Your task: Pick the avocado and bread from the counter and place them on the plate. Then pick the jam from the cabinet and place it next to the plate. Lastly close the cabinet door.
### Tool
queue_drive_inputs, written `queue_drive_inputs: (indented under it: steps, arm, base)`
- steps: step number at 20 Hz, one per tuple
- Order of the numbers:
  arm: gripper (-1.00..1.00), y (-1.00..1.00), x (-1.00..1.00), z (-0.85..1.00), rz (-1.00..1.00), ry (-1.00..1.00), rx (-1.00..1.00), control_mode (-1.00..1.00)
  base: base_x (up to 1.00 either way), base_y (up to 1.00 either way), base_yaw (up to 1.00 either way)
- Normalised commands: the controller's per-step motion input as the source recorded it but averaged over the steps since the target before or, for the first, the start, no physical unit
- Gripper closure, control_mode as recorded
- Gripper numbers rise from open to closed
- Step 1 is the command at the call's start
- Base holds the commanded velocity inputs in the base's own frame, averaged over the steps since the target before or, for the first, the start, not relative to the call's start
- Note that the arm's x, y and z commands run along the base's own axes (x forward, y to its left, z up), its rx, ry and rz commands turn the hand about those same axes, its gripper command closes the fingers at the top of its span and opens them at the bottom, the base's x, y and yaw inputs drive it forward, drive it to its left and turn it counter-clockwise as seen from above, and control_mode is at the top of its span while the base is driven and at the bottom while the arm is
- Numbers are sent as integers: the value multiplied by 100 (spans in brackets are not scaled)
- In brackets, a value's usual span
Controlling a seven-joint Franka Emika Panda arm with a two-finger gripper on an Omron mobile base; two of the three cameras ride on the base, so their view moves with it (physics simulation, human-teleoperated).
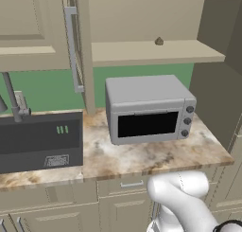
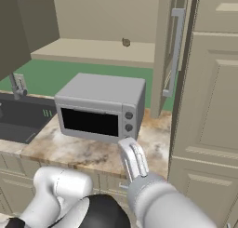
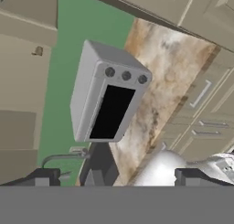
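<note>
Evidently the gripper (image 3: 114,178), jaws spread, should rise squarely toward the jam (image 1: 159,41) on the cabinet (image 1: 156,52) shelf, clearing the microwave (image 1: 149,109).

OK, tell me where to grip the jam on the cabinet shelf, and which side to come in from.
Grip the jam around its wider lower body, not the narrower top, which gives the fingers less to close on. Come in level from the open front of the cabinet: the jam stands upright, alone on the shelf, with the cabinet door swung aside. The gripper is open. The jam is too small to judge finer detail.

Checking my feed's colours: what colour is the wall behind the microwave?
Green wall, clearest in the left base view.
</note>
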Motion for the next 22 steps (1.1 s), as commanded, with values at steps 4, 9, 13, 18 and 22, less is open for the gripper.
queue_drive_inputs:
  steps: [4, 9, 13, 18, 22]
  arm:
    - [-100, -8, 28, 0, 4, 1, 15, -100]
    - [-100, -3, 36, 0, 6, 2, 12, -100]
    - [-100, -7, 40, 0, 6, 1, 10, -100]
    - [-100, -14, 44, 0, 8, 2, 11, -100]
    - [-100, -26, 33, 0, 10, 2, 13, -100]
  base:
    - [0, 0, 0]
    - [0, 0, 0]
    - [0, 0, 0]
    - [0, 0, 0]
    - [0, 0, 0]
